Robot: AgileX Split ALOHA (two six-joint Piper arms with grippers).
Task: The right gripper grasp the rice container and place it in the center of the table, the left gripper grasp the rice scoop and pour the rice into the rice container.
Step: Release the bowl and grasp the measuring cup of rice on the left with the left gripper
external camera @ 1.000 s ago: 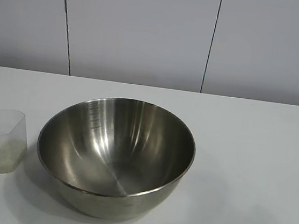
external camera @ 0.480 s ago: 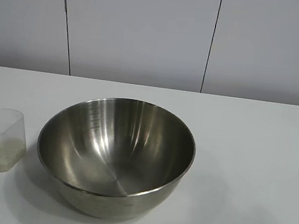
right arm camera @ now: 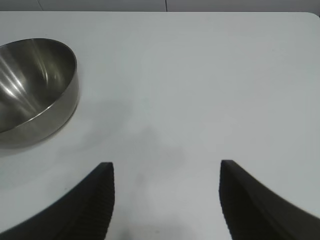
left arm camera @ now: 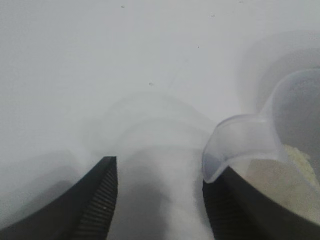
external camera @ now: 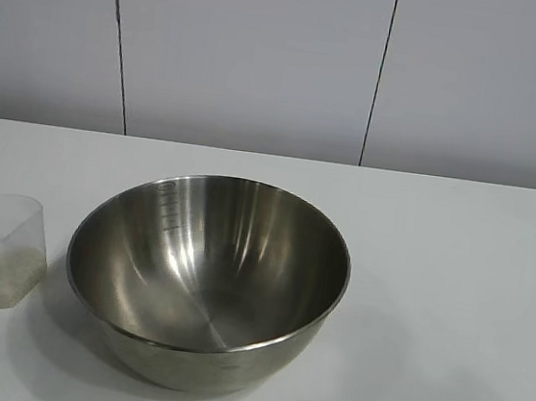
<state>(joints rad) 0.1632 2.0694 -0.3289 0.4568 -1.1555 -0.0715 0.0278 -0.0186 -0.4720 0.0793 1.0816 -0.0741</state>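
- Rice container [external camera: 206,281]: large round shiny stainless-steel mixing bowl, upright on the table near its middle; engraved measure marks run down the inner wall at the far left side; no rice visible inside. Also seen in the right wrist view [right arm camera: 35,90], well apart from the right gripper.
- Rice scoop [external camera: 3,250]: small translucent clear plastic measuring cup with tapered body and pouring lip, upright just beside the bowl's left side at the left edge of the exterior view; not touching the bowl. In the left wrist view [left arm camera: 260,150] its handle lies against 1 finger of the left gripper.
- Rice [external camera: 3,272]: small white uncooked grains filling the lower part of the scoop; also visible through the cup wall [left arm camera: 300,157].
- Left gripper [left arm camera: 160,200]: black 2-fingered claw with ribbed inner pads, jaws about half spread; 1 finger touches the scoop, the other stands clear of it over bare table, so no closed grip on the cup shows.
- Right gripper [right arm camera: 166,197]: black 2-fingered claw, jaws about half spread, holding nothing, above bare table.
- Table [external camera: 453,280]: plain white flat tabletop; pale panelled wall [external camera: 256,54] behind.
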